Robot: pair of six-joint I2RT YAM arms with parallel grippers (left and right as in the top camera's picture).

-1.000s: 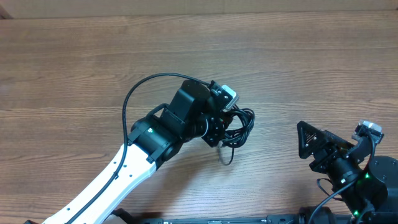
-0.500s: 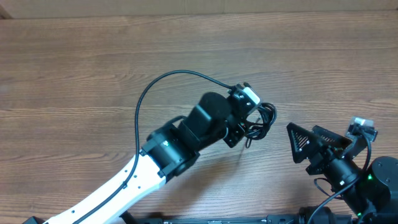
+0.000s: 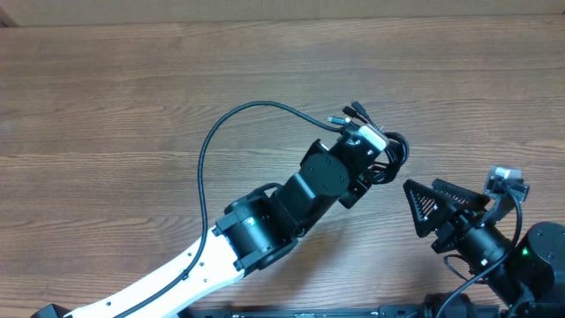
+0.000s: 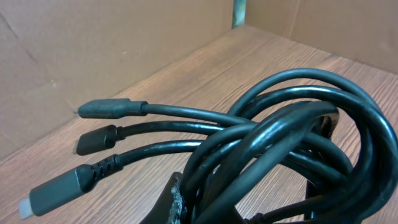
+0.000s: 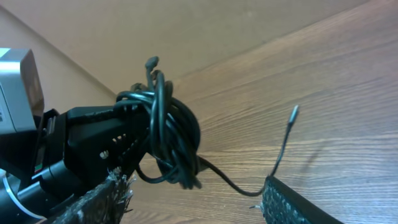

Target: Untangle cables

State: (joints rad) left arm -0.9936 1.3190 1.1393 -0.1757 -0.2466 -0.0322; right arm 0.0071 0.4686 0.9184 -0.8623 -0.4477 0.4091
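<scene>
Three plug ends (image 4: 93, 140) poke out of one side of the cables (image 3: 395, 152), and the rest is a tight knot of black loops wrapped over each other, so nothing looks untangled yet. The left gripper (image 3: 375, 163) has its jaws clenched on the bundle and holds it out over the table (image 3: 132, 88), toward the right side and just beside the right gripper (image 3: 424, 208). From the right wrist view the bundle seems to hang clear of the wood, with one loose tail (image 5: 283, 146) drooping out of it and curling up between that gripper's two fingers. The right jaws stand apart with nothing in them. So the step in hand looks like a handover setup: one arm presents the knot, the other lines up to grab a strand. The next move probably calls for the right jaws to pinch just one cord, either that loose tail or one plug end, and not a fistful of loops. After that it's a slow pull away while the left side hangs on, so the strand slides out of the coil rather than cinching it tighter. Which loop belongs to which cord can't be told from here, so picking a free end is the safer bet.
</scene>
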